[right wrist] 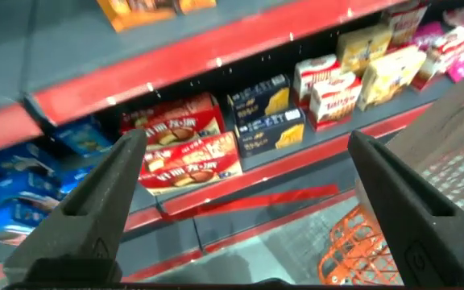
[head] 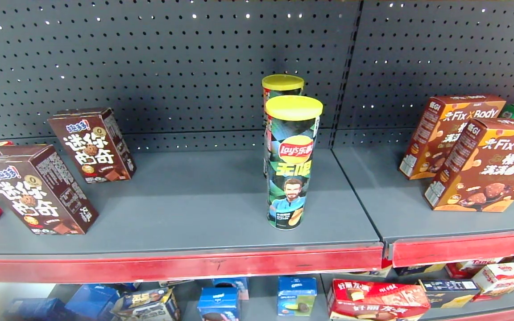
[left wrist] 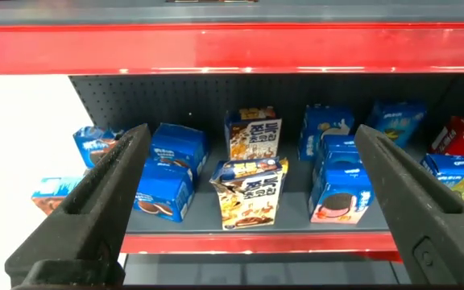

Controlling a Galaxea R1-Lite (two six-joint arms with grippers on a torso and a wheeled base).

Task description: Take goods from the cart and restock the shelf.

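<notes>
Yellow-lidded cylindrical crisp tube (head: 292,165), upright on grey metal shelf (head: 185,200), twin tube (head: 282,87) just behind; left gripper (left wrist: 250,133) and right gripper (right wrist: 246,138) spread wide, empty.

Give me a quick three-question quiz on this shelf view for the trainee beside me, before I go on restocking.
1. True or false: the front chip can stands upright on the upper shelf and hides part of a second can behind it.
2. Pick one: the left pincer is A) open and empty, B) shut on a can, C) shut on a box.
3. Short answer: are the brown cookie boxes on the robot's left or right of the cans?

Key: 1 true; 2 A; 3 left.
</notes>
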